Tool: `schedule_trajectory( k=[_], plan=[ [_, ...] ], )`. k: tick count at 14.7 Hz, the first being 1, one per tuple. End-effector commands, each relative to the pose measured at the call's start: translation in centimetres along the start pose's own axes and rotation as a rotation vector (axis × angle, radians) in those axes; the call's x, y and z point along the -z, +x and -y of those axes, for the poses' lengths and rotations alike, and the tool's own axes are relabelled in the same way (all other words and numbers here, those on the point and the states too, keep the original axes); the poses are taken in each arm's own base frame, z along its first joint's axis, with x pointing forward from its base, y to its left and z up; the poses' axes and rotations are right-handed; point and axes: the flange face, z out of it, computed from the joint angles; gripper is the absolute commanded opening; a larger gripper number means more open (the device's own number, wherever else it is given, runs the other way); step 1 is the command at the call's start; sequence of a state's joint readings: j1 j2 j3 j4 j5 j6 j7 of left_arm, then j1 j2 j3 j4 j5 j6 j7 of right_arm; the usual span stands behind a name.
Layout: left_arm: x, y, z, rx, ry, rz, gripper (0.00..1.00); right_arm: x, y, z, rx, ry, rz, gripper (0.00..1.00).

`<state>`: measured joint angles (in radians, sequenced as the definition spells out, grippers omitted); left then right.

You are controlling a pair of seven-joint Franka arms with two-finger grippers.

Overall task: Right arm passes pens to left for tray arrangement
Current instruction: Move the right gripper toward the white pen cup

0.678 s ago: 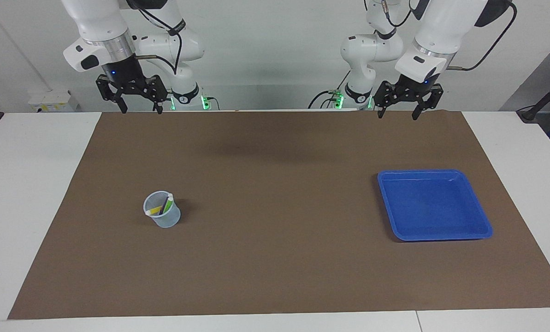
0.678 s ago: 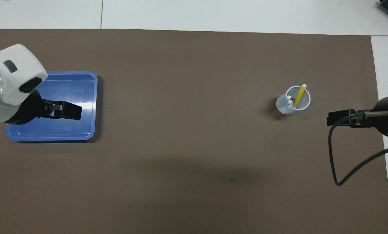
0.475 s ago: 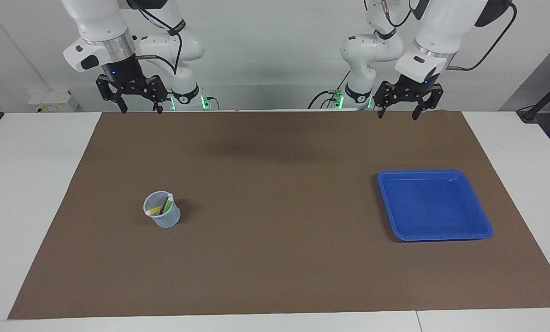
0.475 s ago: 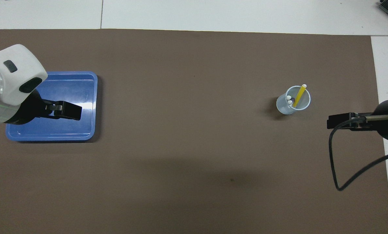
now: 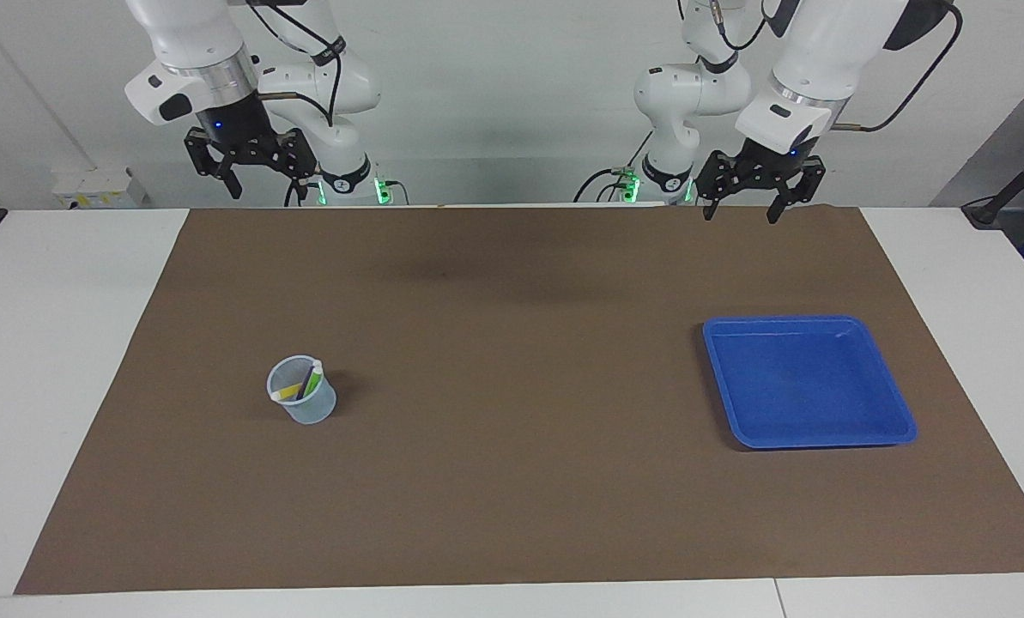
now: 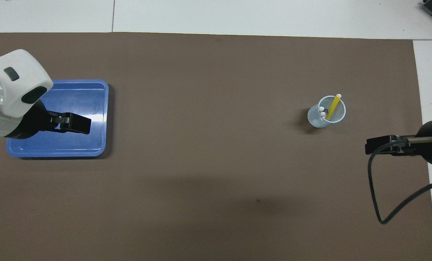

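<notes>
Three pens stand in a small translucent cup (image 5: 303,403) (image 6: 319,121) toward the right arm's end of the table: a yellow pen (image 5: 288,393) (image 6: 333,106), a green pen (image 5: 312,378) and a purple pen (image 6: 326,115), each with a whitish end. The blue tray (image 5: 808,320) (image 6: 105,108) lies empty toward the left arm's end. My right gripper (image 5: 263,184) (image 6: 371,145) hangs open and empty high over the mat's right side. My left gripper (image 5: 742,209) (image 6: 82,124) hangs open and empty, high up; from overhead it covers part of the tray.
A brown mat (image 5: 512,481) covers most of the white table (image 5: 48,343). A black cable (image 6: 373,188) loops down from the right arm's wrist.
My right gripper has turned slightly, shifting toward the robots in the overhead view. The left arm, cup, pens and tray have not moved.
</notes>
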<state>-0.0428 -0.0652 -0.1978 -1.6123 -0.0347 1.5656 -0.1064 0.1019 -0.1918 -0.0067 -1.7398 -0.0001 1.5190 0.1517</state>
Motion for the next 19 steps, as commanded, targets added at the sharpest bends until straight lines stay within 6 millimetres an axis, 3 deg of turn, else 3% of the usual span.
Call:
schedule_trajectory(
  k=[1, 4, 7, 12, 16, 19],
  plan=[
    [0.1, -0.9, 0.2, -0.002, -0.001, 0.005, 1.00, -1.3, -2.4, -0.4, 0.027, 0.018, 0.044, 1.00],
    [0.1, -0.9, 0.2, -0.002, -0.001, 0.005, 1.00, -2.1, -3.2, -0.6, 0.148, 0.019, 0.055, 1.00],
    [0.1, -0.9, 0.2, -0.004, -0.001, 0.005, 1.00, -3.4, -3.9, -0.8, 0.152, 0.018, 0.049, 1.00],
    [0.1, -0.9, 0.2, -0.002, -0.001, 0.005, 1.00, -4.9, -3.2, -0.4, 0.126, 0.026, -0.067, 1.00],
    [0.1, -0.9, 0.2, -0.002, -0.001, 0.005, 1.00, -6.5, -2.8, 5.6, 0.240, -0.197, -0.106, 1.00],
    [0.1, -0.9, 0.2, -0.004, -0.001, 0.005, 1.00, -7.9, -1.3, 6.9, 0.192, -0.192, -0.138, 1.00]
  ],
)
